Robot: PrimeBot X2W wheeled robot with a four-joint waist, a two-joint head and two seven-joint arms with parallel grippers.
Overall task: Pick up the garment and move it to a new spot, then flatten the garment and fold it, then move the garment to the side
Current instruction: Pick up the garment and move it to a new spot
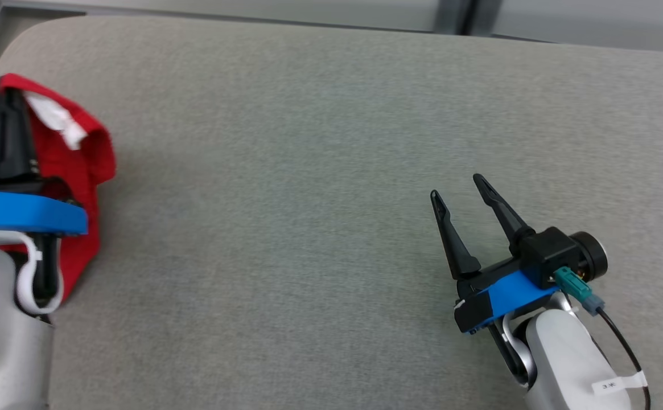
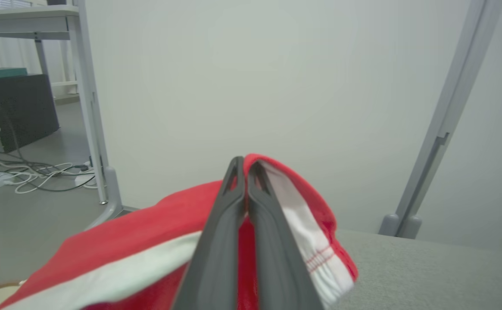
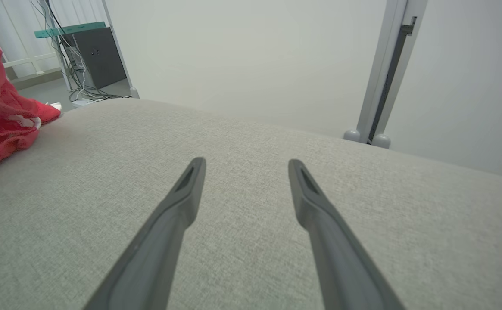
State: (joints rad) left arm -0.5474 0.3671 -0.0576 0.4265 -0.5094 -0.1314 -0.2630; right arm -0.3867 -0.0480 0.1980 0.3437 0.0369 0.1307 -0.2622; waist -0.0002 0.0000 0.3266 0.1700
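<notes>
The garment is red with white trim and lies bunched at the far left of the grey padded table. My left gripper is shut on the garment, its dark fingers pressed together over a raised fold. In the left wrist view the left gripper pinches red cloth, and the garment drapes to both sides with a white band at the right. My right gripper is open at the lower right, far from the cloth. The right wrist view has the right gripper open over bare table and the garment at the left edge.
The table's far edge runs along the top, with a grey frame post behind it. Beyond the left corner are a metal shelf leg, a dark cabinet and loose cables on the floor.
</notes>
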